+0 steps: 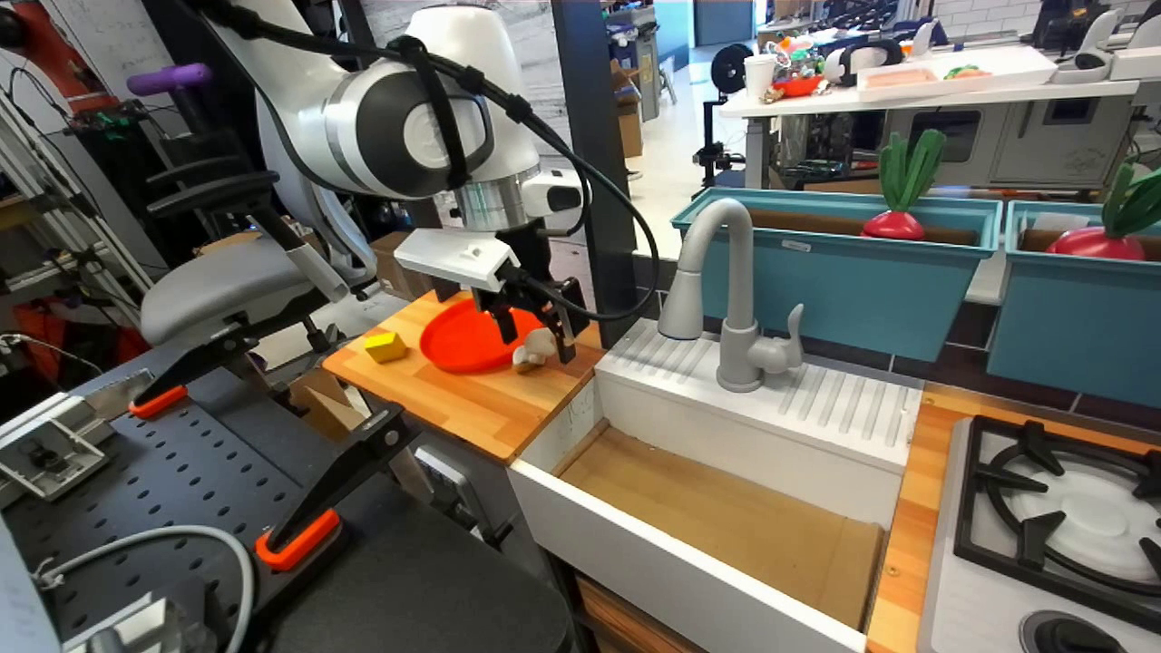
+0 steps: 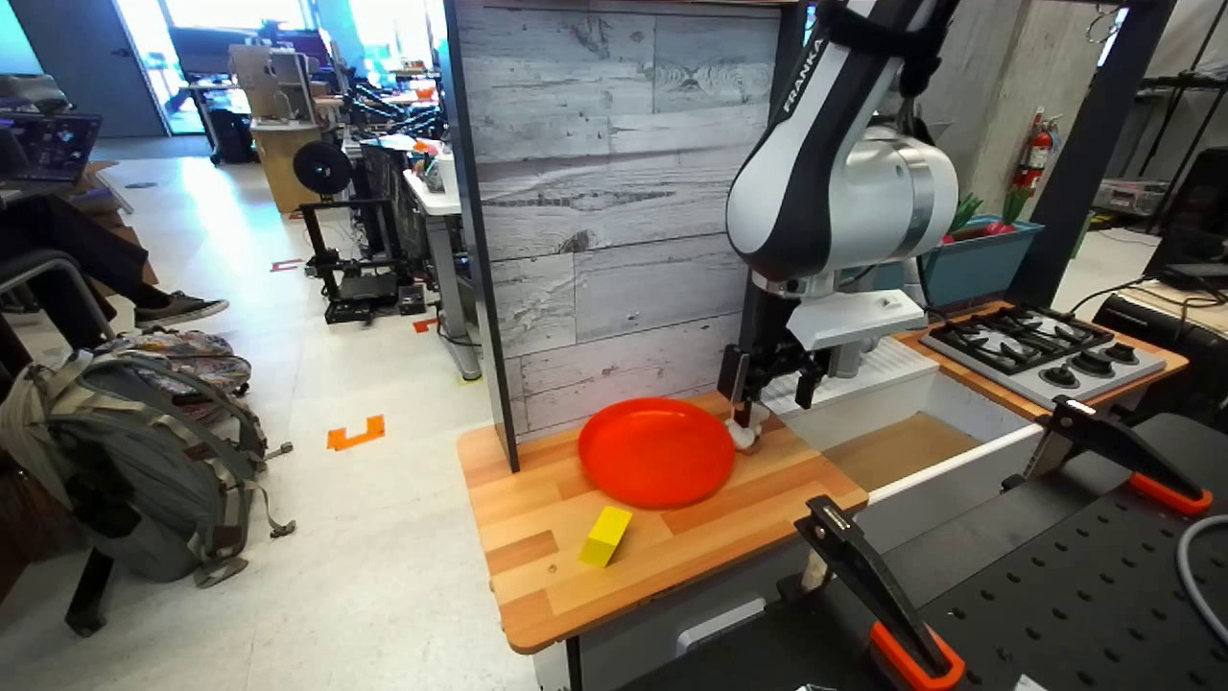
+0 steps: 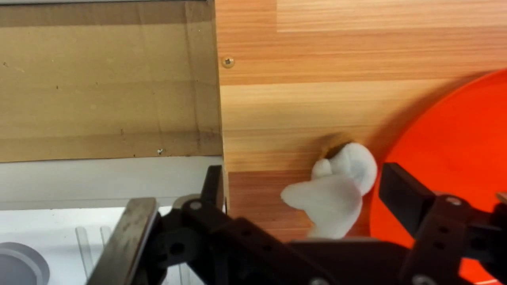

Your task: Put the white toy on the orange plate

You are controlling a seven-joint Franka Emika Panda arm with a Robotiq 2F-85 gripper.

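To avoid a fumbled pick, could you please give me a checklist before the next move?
1. Gripper open: ok.
2. Toy between the fingers: ok in the wrist view.
3. Fingers low enough to grip: cannot tell.
4. Plate clear of the fingers: cannot tell; one overlaps it in the wrist view.
5. Yellow block away from the gripper: ok.
6. Toy gripped: not ok; a gap shows beside one finger.

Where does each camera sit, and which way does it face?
In an exterior view: raised, before the sink, facing its faucet; arm and gripper show.
In an exterior view: raised, looking down over the yellow block toward the orange plate; arm and gripper show.
Wrist view: on the arm, facing down on the white toy; only gripper shows.
Both exterior views share the orange plate, white toy, yellow block and sink.
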